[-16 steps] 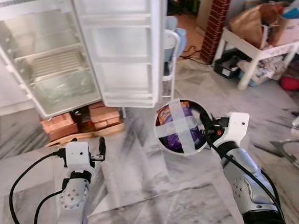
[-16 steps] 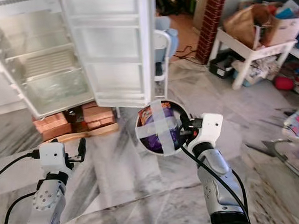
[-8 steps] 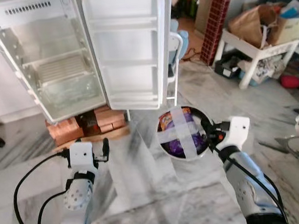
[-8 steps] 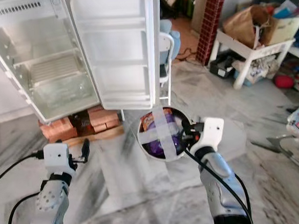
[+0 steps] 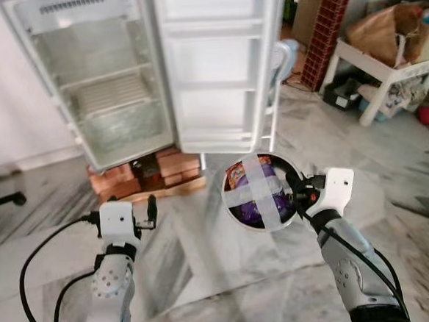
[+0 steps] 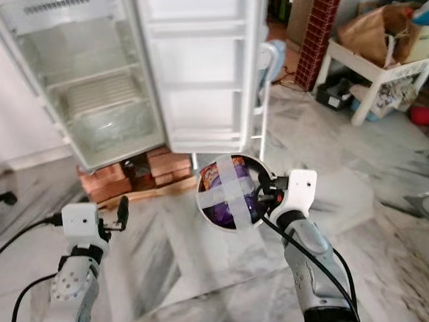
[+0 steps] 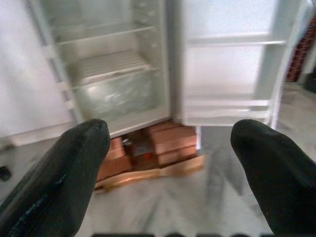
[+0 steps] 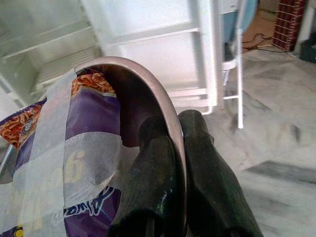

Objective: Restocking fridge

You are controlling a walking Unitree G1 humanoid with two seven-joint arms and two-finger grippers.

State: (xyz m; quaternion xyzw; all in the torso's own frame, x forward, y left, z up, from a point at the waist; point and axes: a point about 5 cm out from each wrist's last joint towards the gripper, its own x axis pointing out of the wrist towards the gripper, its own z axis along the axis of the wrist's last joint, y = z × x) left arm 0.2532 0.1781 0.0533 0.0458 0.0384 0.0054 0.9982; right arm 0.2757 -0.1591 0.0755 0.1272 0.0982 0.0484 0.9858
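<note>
Left eye view: the right gripper (image 5: 300,197), forearm reaching forward, pinches the rim of a taped steel bowl (image 5: 259,192) just short of the open fridge (image 5: 113,87). Beside it, the left gripper (image 7: 168,163) has its fingers spread wide.

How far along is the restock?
Done: fridge door open, shelves look bare. In hand: right end effector pinches the rim of a taped bowl holding a purple packet, short of the fridge. Left end effector open, holding nothing. Left: close the gap, shelve the bowl.
</note>
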